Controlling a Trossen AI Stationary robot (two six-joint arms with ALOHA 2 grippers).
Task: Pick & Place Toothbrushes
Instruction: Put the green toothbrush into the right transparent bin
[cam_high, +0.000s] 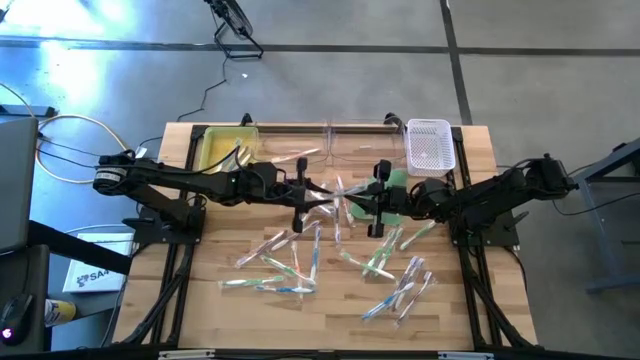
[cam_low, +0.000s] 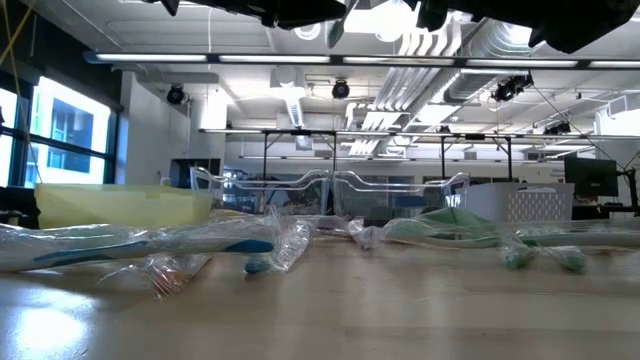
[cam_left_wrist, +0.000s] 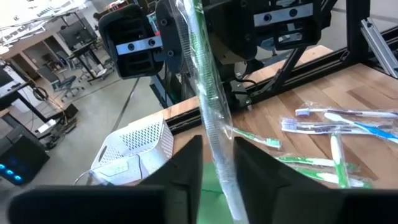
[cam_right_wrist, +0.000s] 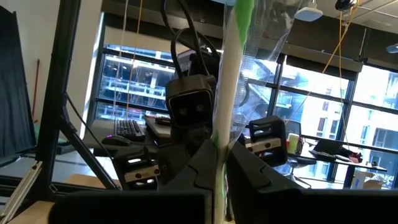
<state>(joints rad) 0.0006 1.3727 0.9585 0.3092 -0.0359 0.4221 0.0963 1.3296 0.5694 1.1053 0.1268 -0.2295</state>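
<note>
We have both arms meeting above the middle of the pale wooden table (cam_high: 330, 310), apparently to pass one green-and-white toothbrush in a clear glossy wrapper (cam_left_wrist: 208, 93) between them. The right gripper (cam_right_wrist: 219, 163) is clenched on it. The left gripper (cam_left_wrist: 217, 165) straddles the same wrapper, but we cannot tell whether it grips or has let go. The other wrapped toothbrushes (cam_high: 390, 265) lie scattered below, with the yellow bin (cam_high: 226, 148) and white perforated basket (cam_high: 430, 146) at the far edge.
</note>
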